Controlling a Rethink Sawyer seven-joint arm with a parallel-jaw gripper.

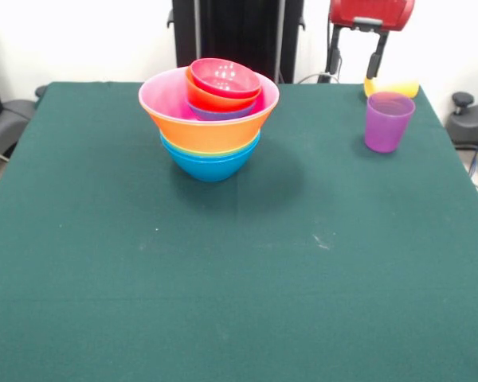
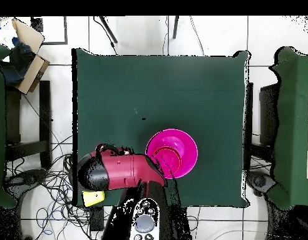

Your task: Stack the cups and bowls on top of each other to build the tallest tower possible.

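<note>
- End effector [image 1: 372, 48] — up at the far right of the table [image 1: 223, 302], red arm head with black parts hanging under it, just above the yellow cup [image 1: 392, 87]; fingers wide apart.
- Yellow cup lies on its side at the table's back edge, partly behind the purple cup [image 1: 388, 121]; overhead shows it as a yellow bit [image 2: 92, 197] poking out under the arm [image 2: 122, 172].
- Purple cup upright, mouth up, just in front of the yellow one, apparently not touching.
- Both cups look like light thin plastic, smooth, likely slippery — best taken across the wall near the rim for the upright one; the lying one would need a pinch across its body, may roll.
- Tower [image 1: 209, 119] well apart to the left: blue bowl [image 1: 211, 165] at base, wide orange bowl [image 1: 215, 131] and pink bowl [image 1: 161, 94] above, small red bowl [image 1: 225, 77] on top.
- Nested bowls sit slightly tilted; stiff, glossy, light — a careless nudge could shift them.
- Judging: cups not yet on the tower.
</note>
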